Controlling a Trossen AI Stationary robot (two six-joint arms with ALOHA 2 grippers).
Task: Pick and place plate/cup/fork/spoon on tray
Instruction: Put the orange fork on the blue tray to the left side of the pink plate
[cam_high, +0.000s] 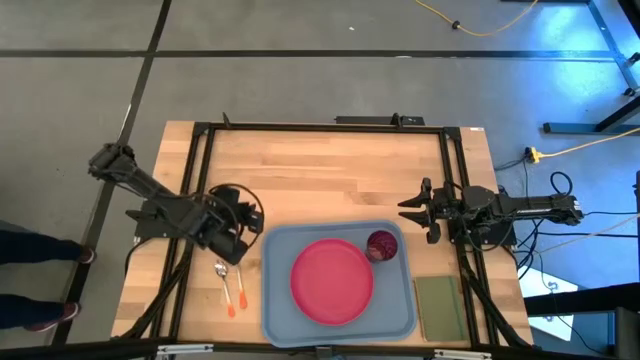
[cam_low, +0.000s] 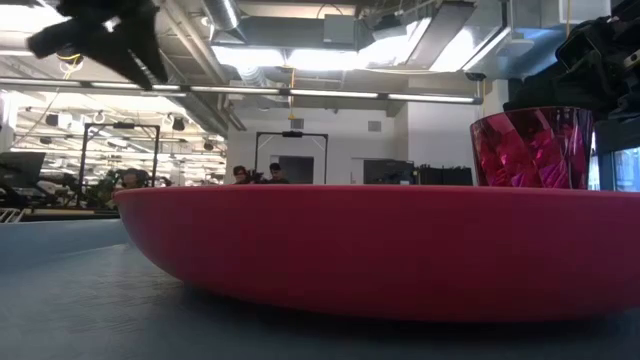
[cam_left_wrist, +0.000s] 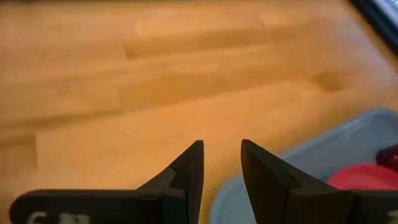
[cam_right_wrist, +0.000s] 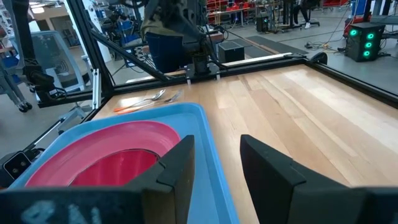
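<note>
Left gripper (cam_high: 243, 240) hovers over the bare wood just beside the light blue tray (cam_high: 277, 306), its fingers (cam_left_wrist: 186, 171) a little apart and holding nothing. Plate (cam_high: 332, 281) and cup (cam_high: 382, 245) already sit in the tray, while fork (cam_high: 224, 283) and spoon (cam_high: 240, 284) lie side by side on the table (cam_high: 330, 175) near that gripper. Because the two utensils lie so close together, a grab for one could nudge or pinch the other, and thin handles flat on wood slip easily. Right gripper (cam_high: 422, 212) waits, fingers apart, beyond the cup. Which utensil has tines is too small to tell, so those two names are a guess; the left wrist view misses both.
</note>
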